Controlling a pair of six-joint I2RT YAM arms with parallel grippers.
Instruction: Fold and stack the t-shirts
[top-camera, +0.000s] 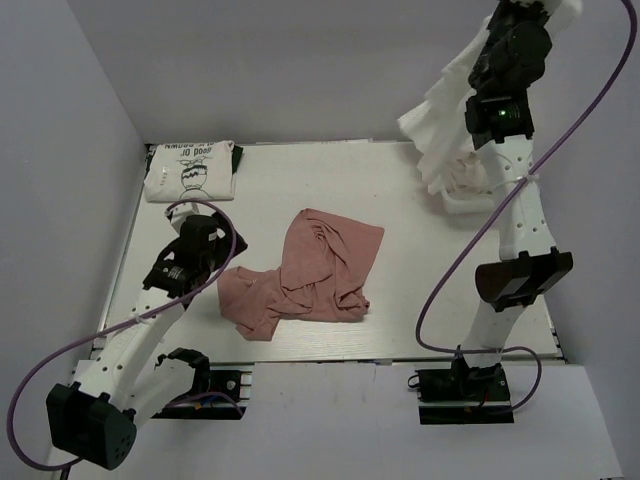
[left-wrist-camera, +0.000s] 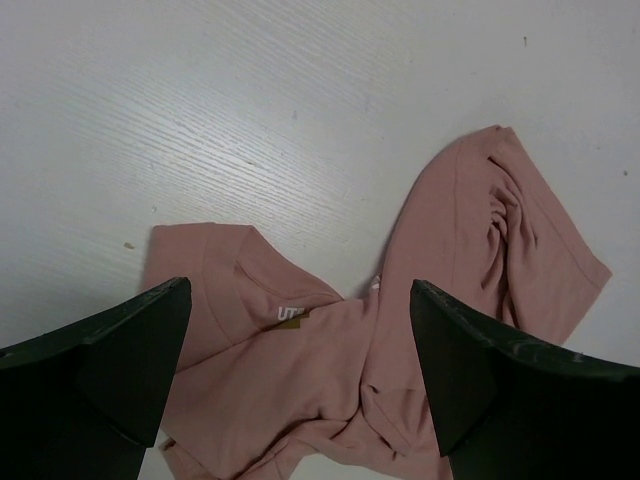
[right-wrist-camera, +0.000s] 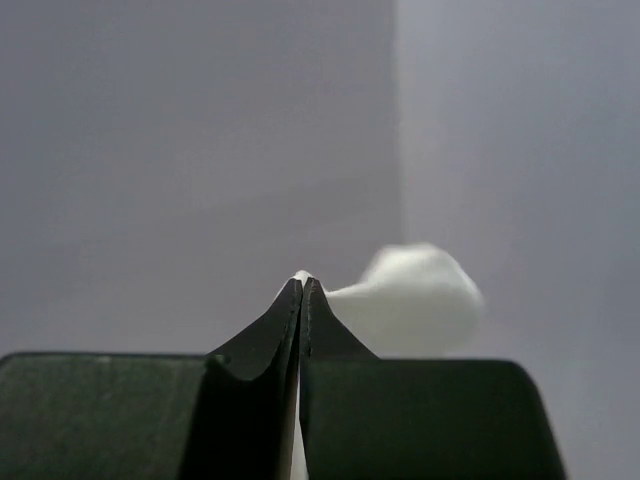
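Top external view puts the work at an early step: one garment is being picked out of the pile and nothing is being folded yet. The right pincer (right-wrist-camera: 302, 285) is clamped fully together on a pinch of white fabric. From above, that arm is raised high at the far right, with a white t-shirt (top-camera: 438, 120) hanging from it in loose folds. The shirt's lower end reaches down to a white heap (top-camera: 462, 188) at the far right of the surface (top-camera: 400, 320); whether it has come free of the heap is hard to tell.

The left pincer (left-wrist-camera: 300, 290) stands wide apart and holds nothing. It hangs above the near-left part of a crumpled pink t-shirt (top-camera: 310, 275), which lies bunched in the middle of the surface with its neck label showing in the left wrist view. A printed white t-shirt (top-camera: 190, 170) is already folded in the far-left corner, probably the start of the stack.

By my reading, the next move calls for clearing the white shirt of the heap and bringing it to open surface to be spread flat. The pink shirt takes up the middle, so either it gets folded first or the white one must land beside it. The dangling cloth could drag others along.
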